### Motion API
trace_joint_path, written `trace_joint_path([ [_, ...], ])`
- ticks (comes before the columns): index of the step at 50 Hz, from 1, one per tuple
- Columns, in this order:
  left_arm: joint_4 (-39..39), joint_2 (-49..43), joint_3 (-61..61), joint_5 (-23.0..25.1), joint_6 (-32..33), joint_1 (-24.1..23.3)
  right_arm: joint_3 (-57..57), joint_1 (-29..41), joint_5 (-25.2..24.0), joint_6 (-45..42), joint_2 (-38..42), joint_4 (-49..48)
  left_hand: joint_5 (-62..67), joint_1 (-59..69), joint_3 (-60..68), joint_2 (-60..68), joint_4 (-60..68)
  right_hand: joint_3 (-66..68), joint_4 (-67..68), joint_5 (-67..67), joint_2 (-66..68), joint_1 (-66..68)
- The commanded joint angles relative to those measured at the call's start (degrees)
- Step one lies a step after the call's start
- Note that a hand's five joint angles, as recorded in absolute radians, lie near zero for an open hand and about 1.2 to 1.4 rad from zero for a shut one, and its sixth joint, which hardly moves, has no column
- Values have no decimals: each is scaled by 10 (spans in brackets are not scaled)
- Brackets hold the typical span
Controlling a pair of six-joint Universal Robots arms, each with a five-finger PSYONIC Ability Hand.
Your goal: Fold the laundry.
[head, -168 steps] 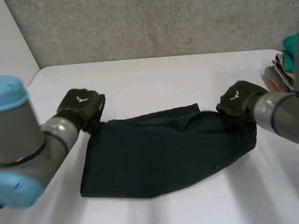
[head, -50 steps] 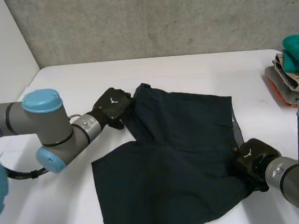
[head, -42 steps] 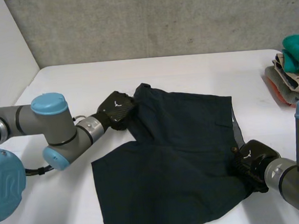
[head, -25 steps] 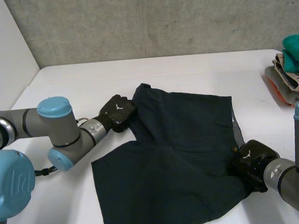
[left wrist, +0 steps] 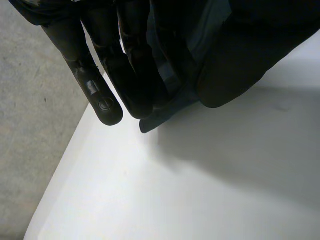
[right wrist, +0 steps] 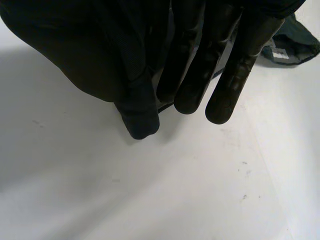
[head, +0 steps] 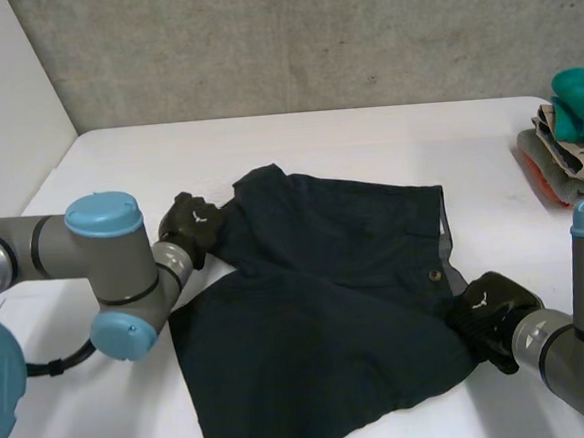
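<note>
Dark shorts [head: 328, 307] lie spread flat mid-table [head: 297, 148], waistband toward 3 o'clock, with a pile of clothes [head: 567, 135] at the table's 2 o'clock edge, well apart. Left hand [head: 194, 224] sits at the shorts' 10 o'clock corner; in its wrist view straight fingers [left wrist: 102, 95] pinch the cloth edge [left wrist: 167, 102] against the thumb. Right hand [head: 487, 316] sits at the shorts' 4 o'clock edge by the waistband, with straight fingers [right wrist: 222, 100] and thumb pinching dark cloth between them.

Robot lab bench setup: bare concrete wall [head: 309, 37], plain white table [head: 367, 139], pile of clothes [head: 566, 130] at its edge.
</note>
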Motion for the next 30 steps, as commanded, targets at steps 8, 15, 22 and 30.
trace_joint_path([
  [8, -67, 23, -41, -109, -11, -46, -7, 0, 0, 60, 1, -17, 137, 148, 120, 116, 113, 120, 118, 126, 127, 234],
  [15, -120, 65, -46, -134, -38, -51, -7, -1, 0, 60, 6, -18, 137, 148, 120, 116, 113, 120, 118, 126, 127, 234],
  [22, -111, 100, -37, -113, -87, -40, -7, 1, 0, 60, 7, -19, -306, -294, -322, -326, -329, 120, 118, 126, 127, 234],
  [30, -54, 113, -35, -14, -130, 5, -5, 2, 0, 60, 9, -19, -262, -251, -279, -282, -286, 120, 118, 126, 127, 234],
])
